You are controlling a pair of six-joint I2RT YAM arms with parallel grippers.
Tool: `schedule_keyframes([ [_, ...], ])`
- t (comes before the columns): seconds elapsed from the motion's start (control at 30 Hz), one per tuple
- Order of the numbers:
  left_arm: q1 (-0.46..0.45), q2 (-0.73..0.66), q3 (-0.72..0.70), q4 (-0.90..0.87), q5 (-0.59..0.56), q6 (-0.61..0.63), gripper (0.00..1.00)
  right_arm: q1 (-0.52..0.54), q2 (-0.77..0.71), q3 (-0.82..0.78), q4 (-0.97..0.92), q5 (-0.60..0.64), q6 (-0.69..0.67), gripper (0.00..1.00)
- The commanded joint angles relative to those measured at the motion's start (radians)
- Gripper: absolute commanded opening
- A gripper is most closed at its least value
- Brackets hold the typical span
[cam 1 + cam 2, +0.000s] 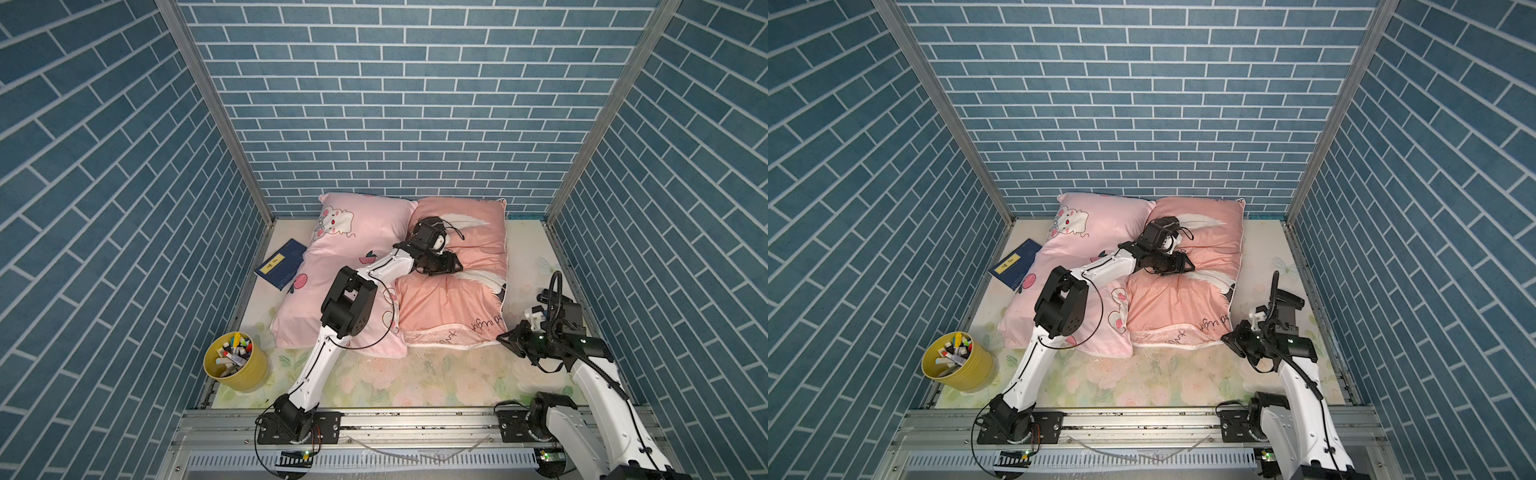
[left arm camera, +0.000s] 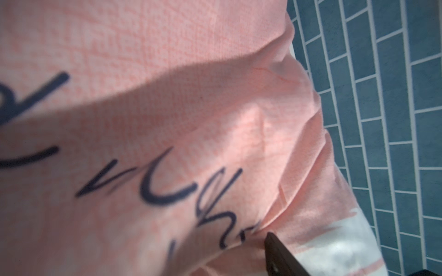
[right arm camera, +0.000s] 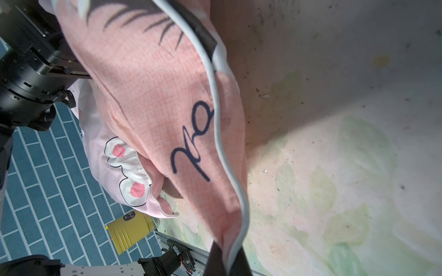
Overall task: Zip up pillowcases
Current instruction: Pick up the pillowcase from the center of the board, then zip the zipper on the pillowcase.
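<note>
Two pillowcases lie side by side on the floral mat. The light pink bunny pillowcase (image 1: 332,286) (image 1: 1088,232) (image 3: 119,165) is on the left, the salmon feather pillowcase (image 1: 457,303) (image 1: 1183,303) (image 3: 153,95) on the right. My left gripper (image 1: 451,264) (image 1: 1183,264) presses down into the middle of the salmon one. The left wrist view shows a single black finger (image 2: 277,251) standing well off to one side against creased fabric (image 2: 167,119), so the jaws are open. My right gripper (image 1: 503,338) (image 1: 1227,337) (image 3: 227,259) is shut on the salmon case's near right corner, pinching its white-piped edge.
A yellow bucket of markers (image 1: 236,361) (image 1: 957,361) stands at the front left. A dark blue book (image 1: 280,264) lies half under the pink pillow's left side. Blue brick walls close in three sides. The metal rail (image 1: 415,419) carrying both arm bases runs along the front.
</note>
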Motion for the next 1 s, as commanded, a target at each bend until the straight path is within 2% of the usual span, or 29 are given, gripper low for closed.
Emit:
schedule_keyframes([
  [0.0,0.086,-0.083,-0.123,0.119,-0.179,-0.011,0.81,0.001,0.011,0.05,-0.037,-0.009,-0.032,0.0],
  [0.13,0.081,-0.273,-0.308,0.194,-0.154,-0.043,0.91,0.0,0.021,0.061,-0.021,-0.038,-0.031,0.0],
  [0.23,0.08,-0.35,-0.391,0.21,-0.055,-0.078,0.93,-0.004,0.036,0.069,0.001,-0.063,-0.032,0.0],
  [0.4,0.031,-0.535,-0.57,0.213,0.084,-0.11,0.81,-0.009,0.039,0.067,0.067,-0.105,-0.032,0.0],
  [0.47,-0.012,-0.578,-0.647,0.297,0.163,-0.197,0.75,-0.011,0.05,0.063,0.114,-0.123,-0.023,0.0],
  [0.53,-0.065,-0.588,-0.709,0.433,0.222,-0.317,0.68,-0.01,0.073,0.05,0.195,-0.149,0.01,0.0],
  [0.63,-0.132,-0.565,-0.753,0.65,0.251,-0.481,0.6,-0.009,0.09,0.018,0.338,-0.184,0.077,0.0],
  [0.83,-0.206,-0.461,-0.747,0.845,0.229,-0.64,0.48,-0.006,0.119,-0.007,0.479,-0.223,0.142,0.0],
  [0.97,-0.218,-0.425,-0.748,0.896,0.213,-0.683,0.44,0.0,0.107,-0.024,0.525,-0.228,0.158,0.0],
])
